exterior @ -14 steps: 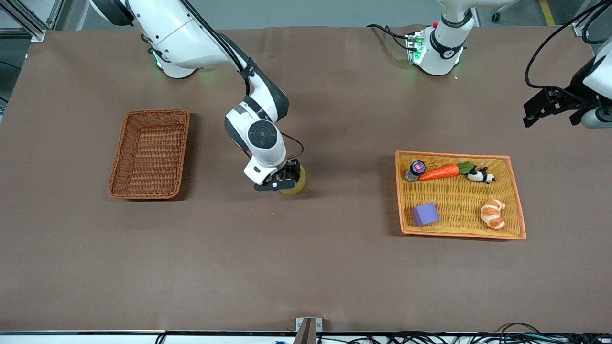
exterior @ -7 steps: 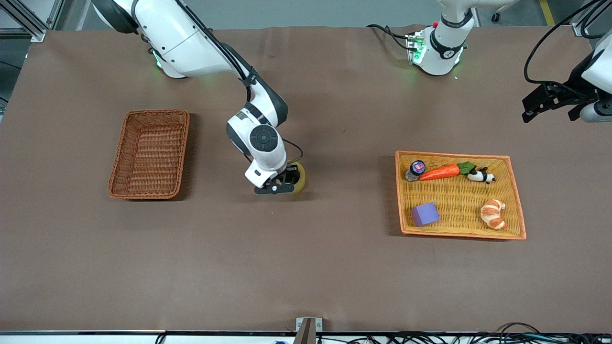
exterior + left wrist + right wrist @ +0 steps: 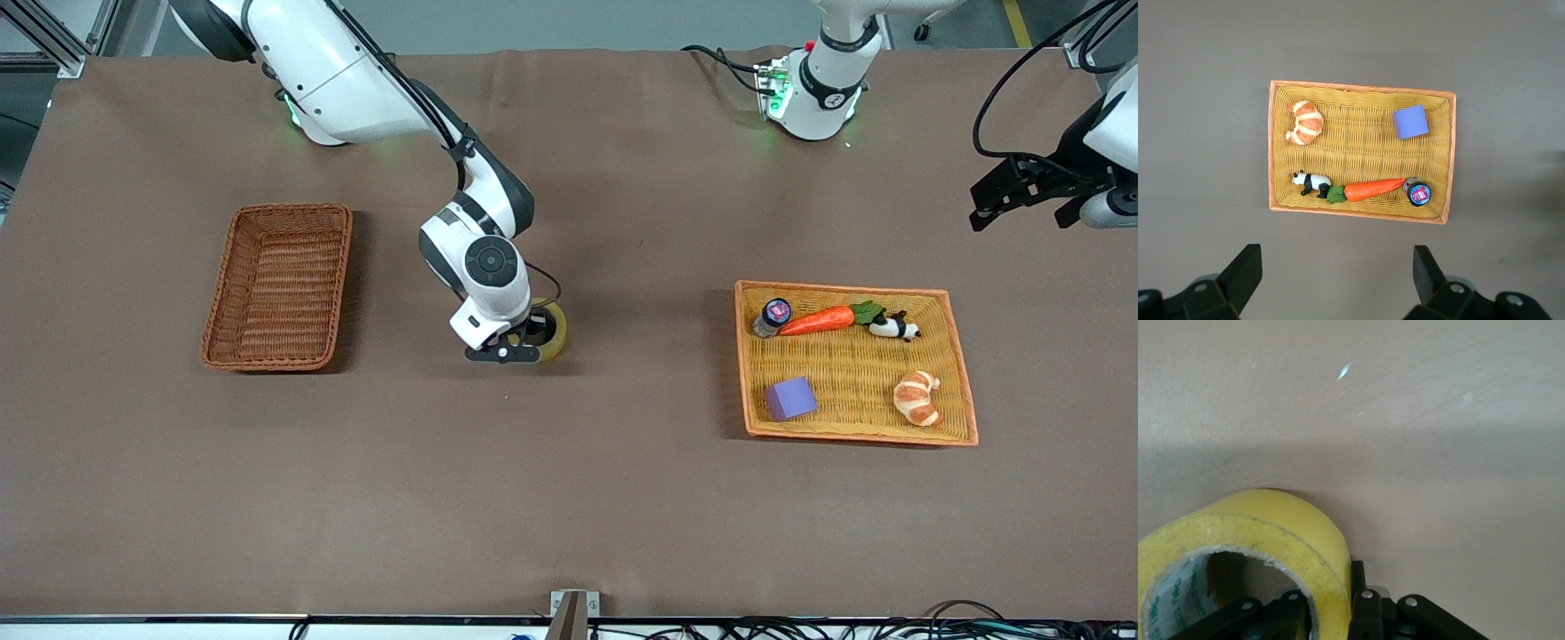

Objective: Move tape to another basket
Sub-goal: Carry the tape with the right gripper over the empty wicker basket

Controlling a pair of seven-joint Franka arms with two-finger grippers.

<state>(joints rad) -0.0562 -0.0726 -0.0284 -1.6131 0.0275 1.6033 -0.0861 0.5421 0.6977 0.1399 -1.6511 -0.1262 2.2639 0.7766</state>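
Note:
The tape (image 3: 555, 327), a yellowish roll with a grey core, lies on the brown table mid-way between the two baskets. My right gripper (image 3: 524, 343) is down on it, shut on the roll's wall. In the right wrist view one finger sits inside the ring and one outside the tape (image 3: 1271, 527), with the right gripper (image 3: 1331, 608) pinching the wall. The reddish-brown basket (image 3: 278, 286) stands toward the right arm's end and holds nothing. My left gripper (image 3: 1022, 188) hangs open in the air at the left arm's end; the left wrist view shows the left gripper (image 3: 1336, 268) holding nothing.
An orange-yellow woven tray (image 3: 845, 289) toward the left arm's end holds a carrot (image 3: 816, 320), a toy panda (image 3: 893, 328), a croissant (image 3: 917, 397), a purple block (image 3: 789, 397) and a small bottle (image 3: 772, 316). The tray (image 3: 1358, 87) also shows in the middle of the left wrist view.
The right gripper has sunk a little onto the tape and its fingers have closed on the roll's wall. The left gripper has barely shifted.

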